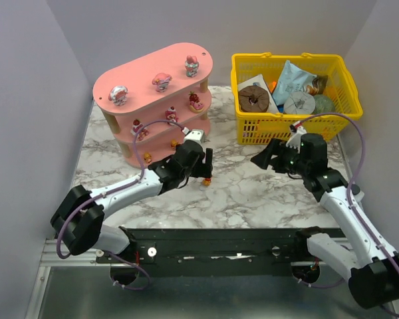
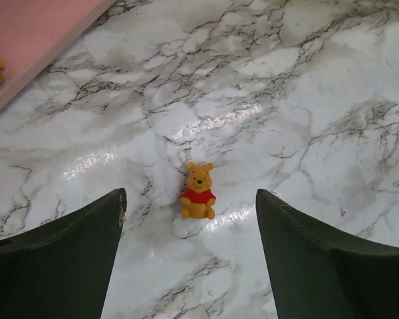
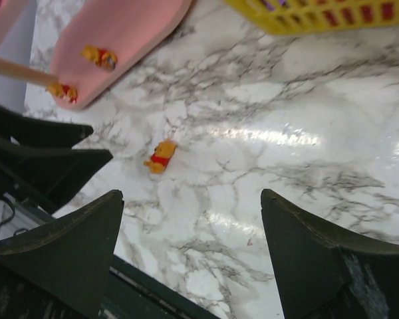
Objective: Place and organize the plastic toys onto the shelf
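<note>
A small orange bear toy with a red shirt [image 2: 198, 191] lies on its back on the marble table [image 2: 286, 100], in front of the pink shelf [image 1: 153, 66]. It also shows in the top view [image 1: 205, 181] and the right wrist view [image 3: 161, 156]. My left gripper [image 2: 189, 194] is open and empty, above the bear with one finger on each side of it. My right gripper [image 3: 191, 194] is open and empty, to the right of the bear [image 1: 265, 159]. Pink and white figurines [image 1: 162, 81] stand on the shelf's top and middle boards. Orange ones [image 3: 98, 56] are on the bottom board.
A yellow mesh basket [image 1: 286, 129] with packets and a brown ring stands at the back right, just behind my right gripper. The shelf's bottom board [image 2: 26, 40] lies close to the left of the bear. Grey walls close in the sides.
</note>
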Controlling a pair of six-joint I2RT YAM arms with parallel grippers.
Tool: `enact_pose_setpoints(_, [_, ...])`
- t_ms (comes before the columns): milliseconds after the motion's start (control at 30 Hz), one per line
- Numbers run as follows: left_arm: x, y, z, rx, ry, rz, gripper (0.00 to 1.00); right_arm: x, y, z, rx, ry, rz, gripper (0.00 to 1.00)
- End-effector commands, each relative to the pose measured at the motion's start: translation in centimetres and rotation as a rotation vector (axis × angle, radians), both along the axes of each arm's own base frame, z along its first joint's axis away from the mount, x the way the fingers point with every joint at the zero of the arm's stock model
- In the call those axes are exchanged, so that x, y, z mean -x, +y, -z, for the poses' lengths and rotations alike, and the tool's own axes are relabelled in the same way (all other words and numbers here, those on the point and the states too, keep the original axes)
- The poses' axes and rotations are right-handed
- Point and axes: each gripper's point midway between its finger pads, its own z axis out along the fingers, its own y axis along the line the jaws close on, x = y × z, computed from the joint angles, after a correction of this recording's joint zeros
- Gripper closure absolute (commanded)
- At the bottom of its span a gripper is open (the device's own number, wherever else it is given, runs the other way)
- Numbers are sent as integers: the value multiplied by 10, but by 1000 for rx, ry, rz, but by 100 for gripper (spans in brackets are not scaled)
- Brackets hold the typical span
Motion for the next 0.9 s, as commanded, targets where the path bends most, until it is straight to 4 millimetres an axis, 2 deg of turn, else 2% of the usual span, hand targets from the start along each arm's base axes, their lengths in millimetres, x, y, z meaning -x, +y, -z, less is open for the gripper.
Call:
enact_pose_setpoints(0, [25, 1, 12, -119, 238, 173, 15, -9, 16, 7, -4, 9, 11, 9])
enact_pose_setpoints(133, [17, 4, 16, -132, 340, 194, 19, -6, 31, 29, 26, 87, -33, 10])
enact_pose_setpoints(167, [16, 4, 16, -127, 356, 198, 21, -5, 39, 40, 52, 113, -43, 10])
enact_pose_setpoints(233, [6, 10, 13, -129, 382, 165, 25, -5, 49, 50, 56, 120, -55, 10])
enact_pose_setpoints(267, [1, 13, 9, -129, 379, 145, 26, -2, 60, 59, 57, 146, -77, 11])
enact_pose_setpoints(367, [-14, 16, -20, -82, 335, 105, 28, -4, 91, 56, 52, 102, -132, 12])
enact_pose_setpoints(400, [-18, 14, -39, -51, 292, 103, 28, -5, 100, 66, 77, 126, -145, 12])
enact_pose_setpoints(433, [-19, 13, -48, -33, 274, 104, 27, -5, 108, 69, 88, 143, -157, 12])
enact_pose_setpoints(467, [-21, 11, -57, -18, 254, 104, 26, -6, 125, 58, 79, 134, -182, 12])
enact_pose_setpoints(500, [-22, 10, -72, 4, 229, 105, 26, -7, 133, 74, 113, 181, -182, 13])
enact_pose_setpoints(567, [-22, 11, -85, 18, 205, 104, 26, -2, 149, 82, 145, 216, -183, 13])
enact_pose_setpoints(600, [-21, 13, -95, 24, 186, 102, 26, -6, 159, 76, 136, 215, -183, 15])
enact_pose_setpoints(633, [-20, 13, -100, 29, 177, 105, 25, -4, 162, 91, 165, 258, -181, 15])
enact_pose_setpoints(700, [-18, 15, -110, 39, 156, 111, 24, -4, 173, 95, 180, 267, -173, 17])
enact_pose_setpoints(733, [-17, 15, -114, 44, 150, 119, 23, -6, 175, 104, 209, 288, -159, 18])
enact_pose_setpoints(833, [-12, 18, -119, 51, 143, 124, 23, -9, 179, 108, 241, 339, -122, 23])
enact_pose_setpoints(867, [-10, 18, -122, 58, 141, 128, 23, -7, 178, 115, 257, 364, -98, 24])
